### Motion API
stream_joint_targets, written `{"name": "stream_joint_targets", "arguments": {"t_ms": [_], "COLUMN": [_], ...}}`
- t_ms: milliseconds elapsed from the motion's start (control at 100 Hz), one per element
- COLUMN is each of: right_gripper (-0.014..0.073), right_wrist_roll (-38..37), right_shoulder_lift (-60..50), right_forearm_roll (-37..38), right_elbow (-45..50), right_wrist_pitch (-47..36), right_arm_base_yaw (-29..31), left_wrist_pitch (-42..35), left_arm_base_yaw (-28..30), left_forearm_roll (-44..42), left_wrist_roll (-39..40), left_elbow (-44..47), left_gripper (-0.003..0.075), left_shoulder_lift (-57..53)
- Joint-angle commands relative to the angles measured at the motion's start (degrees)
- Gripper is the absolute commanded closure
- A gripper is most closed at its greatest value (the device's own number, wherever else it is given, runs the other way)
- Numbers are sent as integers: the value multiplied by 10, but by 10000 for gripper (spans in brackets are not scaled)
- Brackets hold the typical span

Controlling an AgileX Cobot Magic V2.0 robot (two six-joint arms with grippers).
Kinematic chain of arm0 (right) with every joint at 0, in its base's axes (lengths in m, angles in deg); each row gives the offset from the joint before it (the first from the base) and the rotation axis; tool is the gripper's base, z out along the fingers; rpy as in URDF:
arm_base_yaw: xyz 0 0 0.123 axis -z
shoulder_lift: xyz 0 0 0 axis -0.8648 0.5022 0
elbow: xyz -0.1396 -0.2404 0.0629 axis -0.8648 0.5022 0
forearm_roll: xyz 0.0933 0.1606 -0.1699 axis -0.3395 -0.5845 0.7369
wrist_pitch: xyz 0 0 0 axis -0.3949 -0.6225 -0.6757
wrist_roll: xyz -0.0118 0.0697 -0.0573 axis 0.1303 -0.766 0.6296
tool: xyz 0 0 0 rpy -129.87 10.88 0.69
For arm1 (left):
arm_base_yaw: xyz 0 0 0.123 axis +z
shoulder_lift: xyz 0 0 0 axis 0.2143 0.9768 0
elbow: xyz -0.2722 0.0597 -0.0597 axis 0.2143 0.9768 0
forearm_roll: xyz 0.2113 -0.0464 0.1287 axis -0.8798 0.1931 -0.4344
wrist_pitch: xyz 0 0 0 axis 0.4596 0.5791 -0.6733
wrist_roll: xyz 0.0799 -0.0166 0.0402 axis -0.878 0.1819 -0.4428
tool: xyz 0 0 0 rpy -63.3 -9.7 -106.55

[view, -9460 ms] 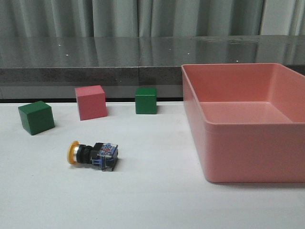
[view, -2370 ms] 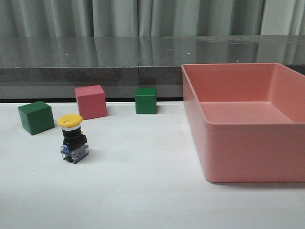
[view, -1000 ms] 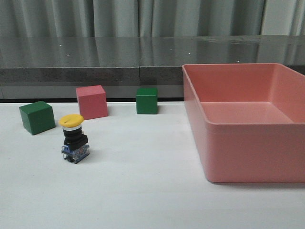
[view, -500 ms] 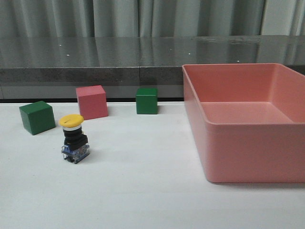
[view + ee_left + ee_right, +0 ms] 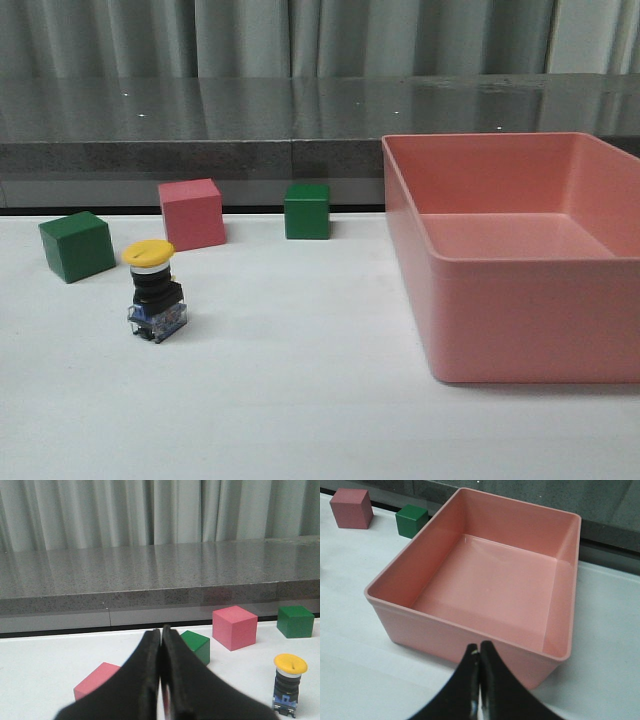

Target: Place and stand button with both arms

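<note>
The button [image 5: 153,291] is standing upright on the white surface [image 5: 300,400], its yellow cap on top, black body beneath and the blue-and-clear base sitting flat. It is resting well apart from the pink bin [image 5: 520,255], with a green cube [image 5: 76,245] and a pink cube [image 5: 191,214] just behind it and a second green cube [image 5: 306,210] farther along the back. Nothing is touching the button, and no arm is showing in the front view.

The left pincer [image 5: 161,680] is showing its two fingers pressed together with nothing between them, pointing out over the surface with the button off to one side of it. In that wrist view another pink cube [image 5: 97,680] is lying close by the fingers. The right pincer [image 5: 480,685] is likewise closed and carrying nothing, hanging over the near wall of the bin, which is holding nothing.

Judging from how things are lying, the standing step appears done: the button is sitting on its base and looking steady. If placing also means moving it somewhere, that part is not yet done, and the task sentence is not saying where. Any further move is calling for a pincer to spread its fingers first, come down around the black body, and avoid knocking the cap, since a sideways nudge could tip the button over
</note>
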Motion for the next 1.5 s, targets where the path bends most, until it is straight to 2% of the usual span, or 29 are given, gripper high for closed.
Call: {"name": "stream_joint_targets", "arguments": {"t_ms": [0,480,550,670,790,910,1010,1060,1490], "right_gripper": [670,670,670,670,670,670,670,670,670], "right_wrist_roll": [0,0,-4,-94,-227,-296,-301,-301,-301], "right_shoulder_lift": [5,5,-2,-53,-115,-165,-189,-187,-186], "right_forearm_roll": [-9,-8,10,41,120,172,169,165,165], "right_elbow": [-16,-12,-6,36,111,185,232,228,229], "right_wrist_pitch": [-39,-39,-57,-132,-217,-276,-308,-287,-291], "right_arm_base_yaw": [3,3,3,3,3,3,3,3,3], "left_wrist_pitch": [-48,-48,-48,-48,-48,-48,-48,-48,-47], "left_arm_base_yaw": [3,3,3,3,3,3,3,3,3], "left_forearm_roll": [1,1,1,1,1,1,1,1,1], "left_wrist_roll": [8,8,8,8,8,8,8,8,8], "left_elbow": [26,26,26,26,26,26,26,26,26], "left_gripper": [740,740,740,739,739,740,740,740,740], "left_shoulder_lift": [-17,-17,-17,-17,-17,-17,-17,-17,-17]}}
